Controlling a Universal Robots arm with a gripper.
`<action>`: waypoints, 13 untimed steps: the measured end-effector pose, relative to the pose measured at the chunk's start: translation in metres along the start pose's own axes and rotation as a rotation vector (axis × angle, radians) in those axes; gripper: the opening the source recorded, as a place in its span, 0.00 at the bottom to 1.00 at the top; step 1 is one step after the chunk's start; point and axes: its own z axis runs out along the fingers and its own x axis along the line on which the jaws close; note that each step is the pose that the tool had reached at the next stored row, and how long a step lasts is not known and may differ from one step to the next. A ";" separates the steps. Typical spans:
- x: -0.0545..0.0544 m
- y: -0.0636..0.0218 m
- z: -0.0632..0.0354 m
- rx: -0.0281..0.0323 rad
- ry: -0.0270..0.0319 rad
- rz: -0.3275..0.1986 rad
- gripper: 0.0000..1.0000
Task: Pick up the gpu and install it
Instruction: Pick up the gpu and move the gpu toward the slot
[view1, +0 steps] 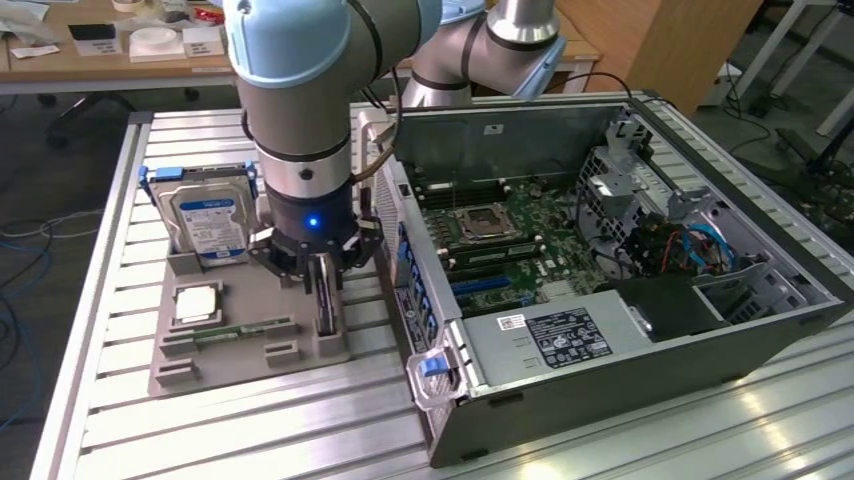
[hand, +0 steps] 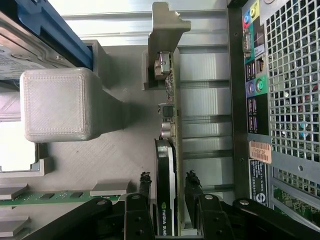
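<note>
Gripper (view1: 318, 272) stands over the gpu (hand: 164, 170) with jaws released, one on each side of it; the gpu sits upright on its edge in the grey holder (view1: 240, 350), just beside the computer case (view1: 627, 385).

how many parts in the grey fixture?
4: hard drive standing, far end; CPU flat, mid-tray; memory stick near side; gpu on edge inside open gripper. Arm may hide more.

Matt plastic tray (view1: 247, 295) (glossy dark-faced gpu (hand: 165, 195))
</note>
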 end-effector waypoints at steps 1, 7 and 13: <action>0.000 0.0000 0.0000 0.0000 0.0000 0.000 0.42; -0.001 0.0000 0.0003 -0.0002 -0.0001 0.000 0.42; -0.001 -0.0001 0.0023 0.0000 0.0001 0.000 0.42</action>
